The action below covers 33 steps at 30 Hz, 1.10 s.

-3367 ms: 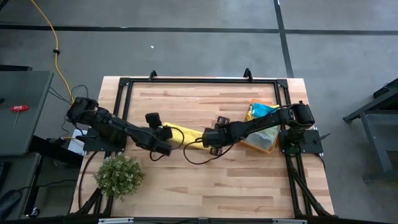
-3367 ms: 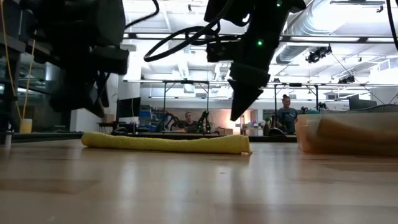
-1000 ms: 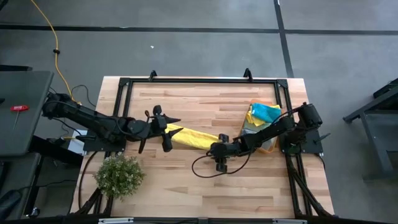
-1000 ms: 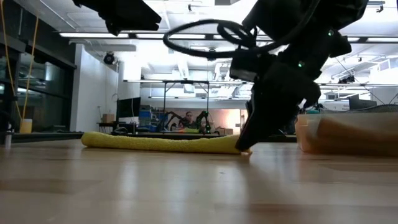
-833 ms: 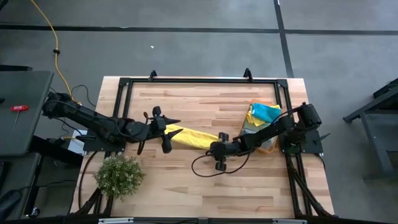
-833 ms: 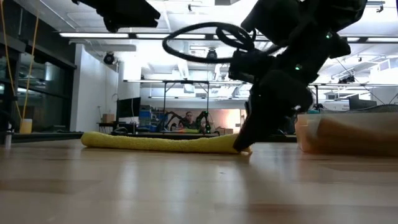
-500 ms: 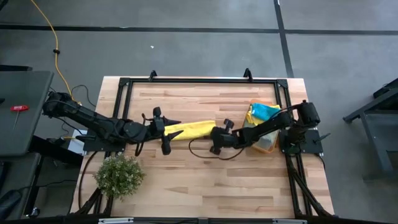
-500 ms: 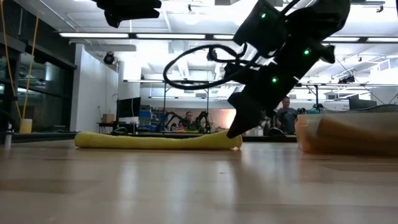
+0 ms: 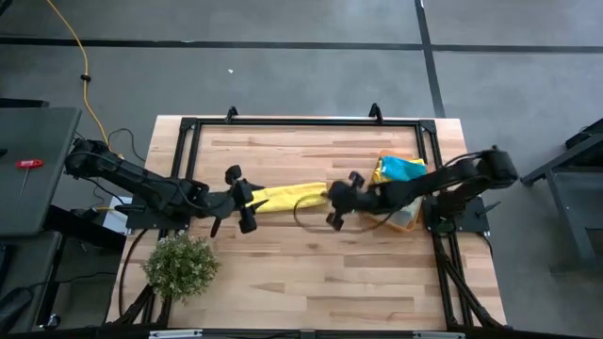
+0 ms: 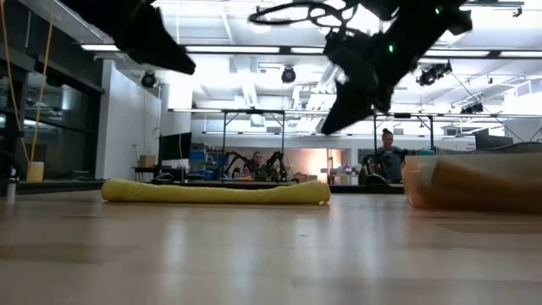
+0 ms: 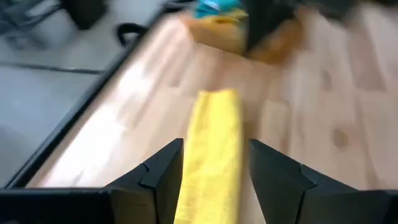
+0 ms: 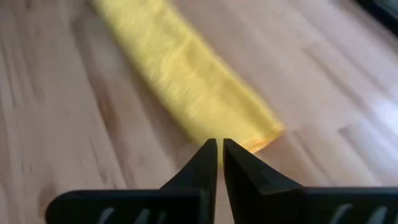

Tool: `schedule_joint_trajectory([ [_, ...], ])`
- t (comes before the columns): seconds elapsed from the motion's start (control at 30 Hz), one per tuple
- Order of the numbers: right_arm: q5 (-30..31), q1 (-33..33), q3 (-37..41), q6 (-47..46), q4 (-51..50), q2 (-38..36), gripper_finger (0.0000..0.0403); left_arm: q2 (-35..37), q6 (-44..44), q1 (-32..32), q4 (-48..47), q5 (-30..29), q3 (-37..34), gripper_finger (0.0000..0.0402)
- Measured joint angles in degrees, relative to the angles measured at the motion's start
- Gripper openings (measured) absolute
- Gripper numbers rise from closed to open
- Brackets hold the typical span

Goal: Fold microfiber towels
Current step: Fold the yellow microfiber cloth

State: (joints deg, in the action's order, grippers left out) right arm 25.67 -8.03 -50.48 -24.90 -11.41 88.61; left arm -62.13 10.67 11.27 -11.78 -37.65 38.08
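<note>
Nearest on the wooden tabletop (image 9: 311, 264), at its front left corner, sits a bushy green plant (image 9: 180, 266). Farther back, mid-tabletop, a yellow towel (image 9: 285, 197) lies flat, folded into a long narrow strip. At its left end hovers the left gripper (image 9: 237, 201), jaws apart and straddling the strip without holding it. Just off the strip's right end and raised above the wood is the right gripper (image 9: 336, 197), its jaws drawn together on nothing. Beyond, toward the right edge, an orange bin (image 9: 407, 213) holds more towels (image 9: 400, 170), teal and yellow showing.
</note>
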Motion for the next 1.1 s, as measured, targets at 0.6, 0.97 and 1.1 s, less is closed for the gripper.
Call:
schedule_joint_trajectory([
  [0.6,-29.1,15.8,0.0,-9.3,-4.0,-0.7,0.0025,0.0,11.1,1.9,-6.0,0.4,-14.0,0.0012],
  [0.97,-26.7,18.3,-0.1,-16.9,-0.7,5.3,0.0203,0.0,14.8,1.9,-10.1,-1.6,-14.0,0.0001],
  [1.1,-27.4,18.3,-0.1,-19.6,0.3,7.1,0.026,0.0,18.1,1.9,-14.7,0.1,-14.0,0.0],
])
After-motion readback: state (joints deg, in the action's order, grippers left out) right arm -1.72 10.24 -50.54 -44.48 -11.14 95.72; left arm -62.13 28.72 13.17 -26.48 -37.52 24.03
